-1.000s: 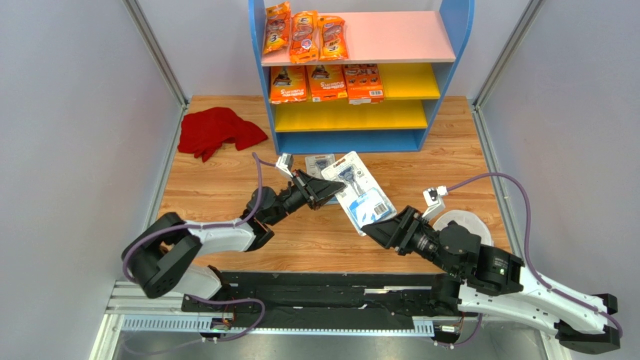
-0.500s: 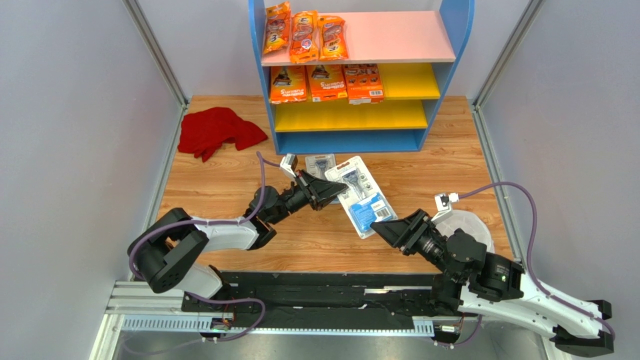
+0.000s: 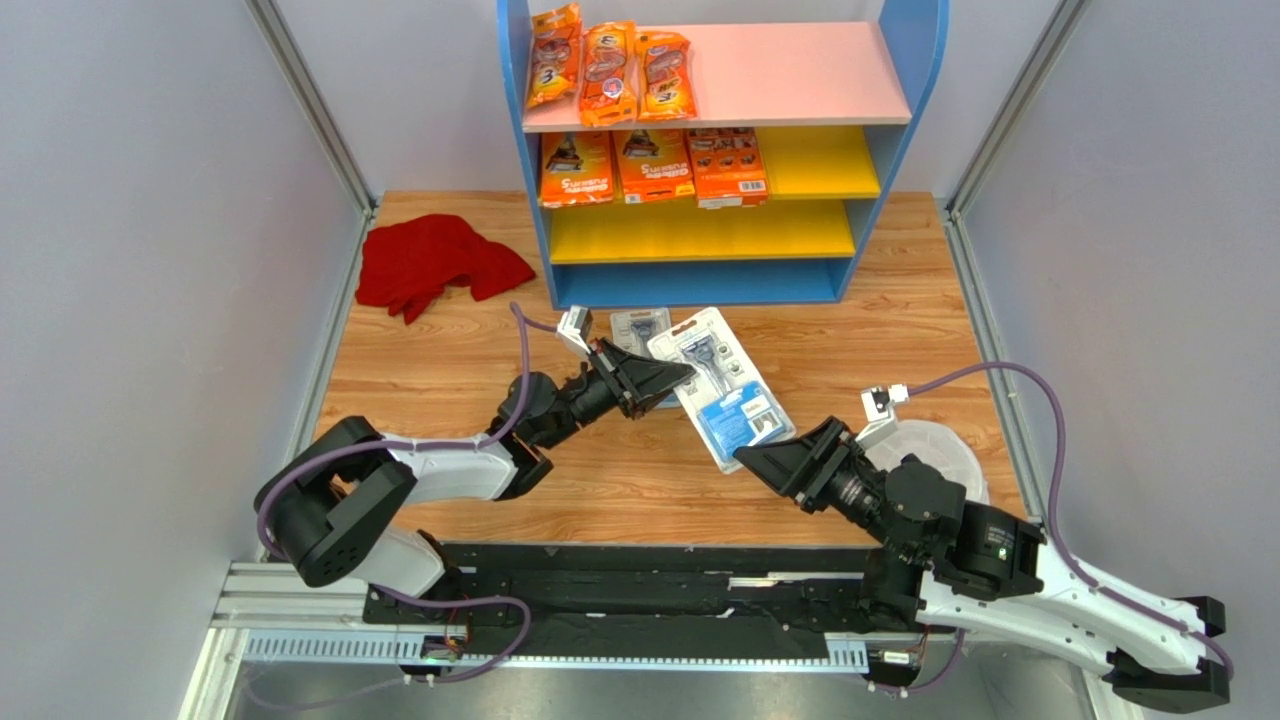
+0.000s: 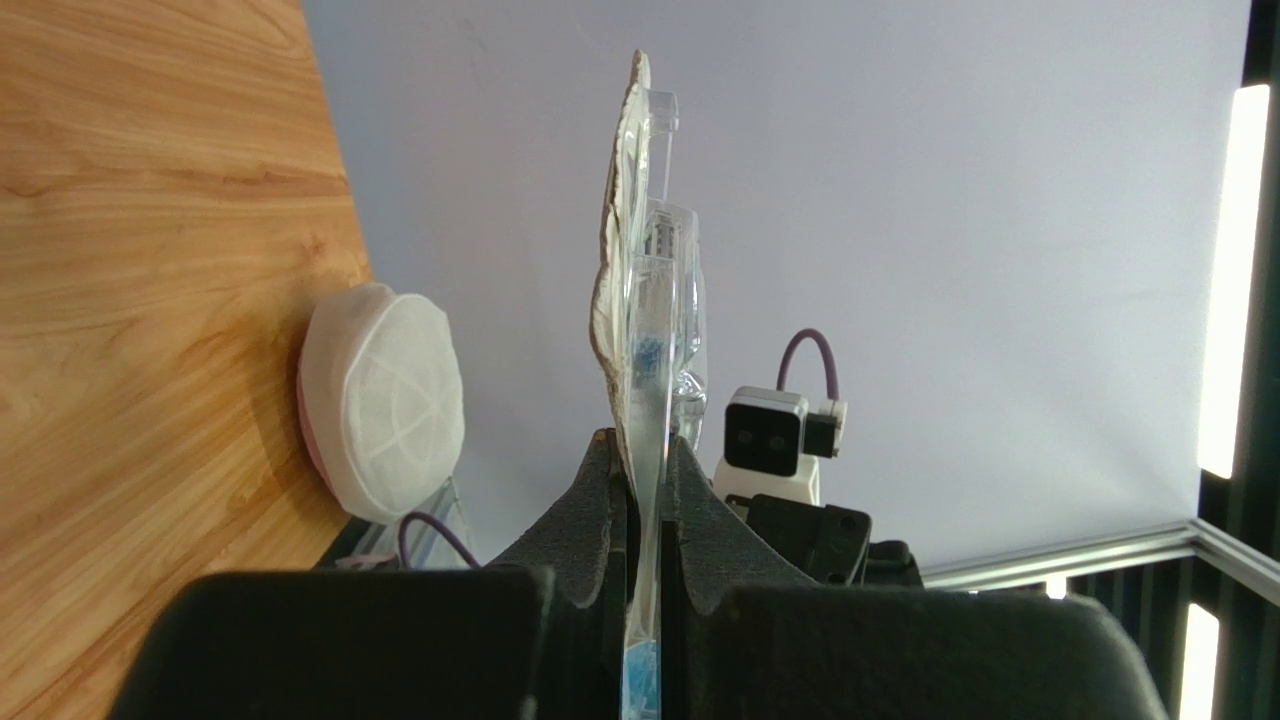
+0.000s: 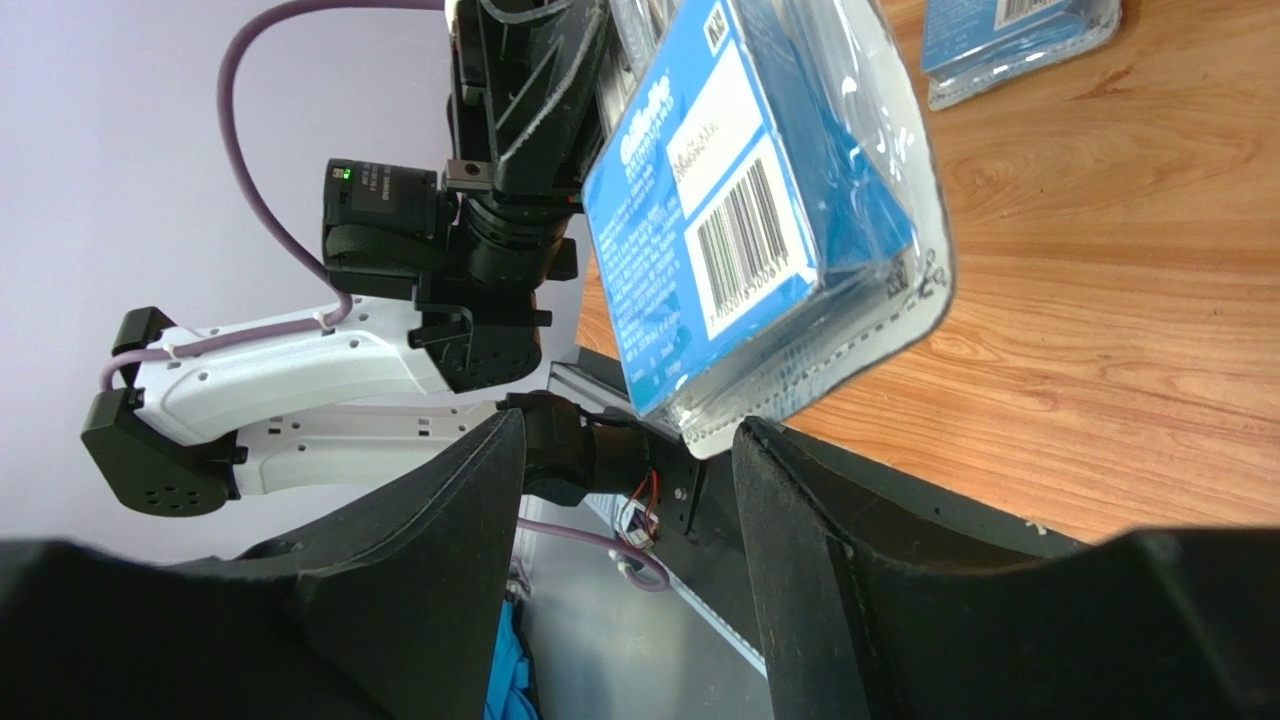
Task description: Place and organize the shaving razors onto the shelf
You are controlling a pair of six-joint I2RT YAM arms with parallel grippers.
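Observation:
My left gripper is shut on the edge of a grey-blue blister razor pack, which hangs over the table in front of the shelf. The pack's barcoded back faces my right gripper, which stands open just short of its lower corner. Nothing lies between those fingers. A second blister pack lies flat on the table behind the left gripper. Three orange bags sit on the pink top board. Three orange cards sit on the upper yellow board.
A red cloth lies left of the shelf. A round white lidded dish sits by the right arm. Grey walls close in both sides of the wooden table.
The right gripper pulled back from the pack's lower end, then edged a little toward it again. The left gripper kept its grip and held the pack nearly still.

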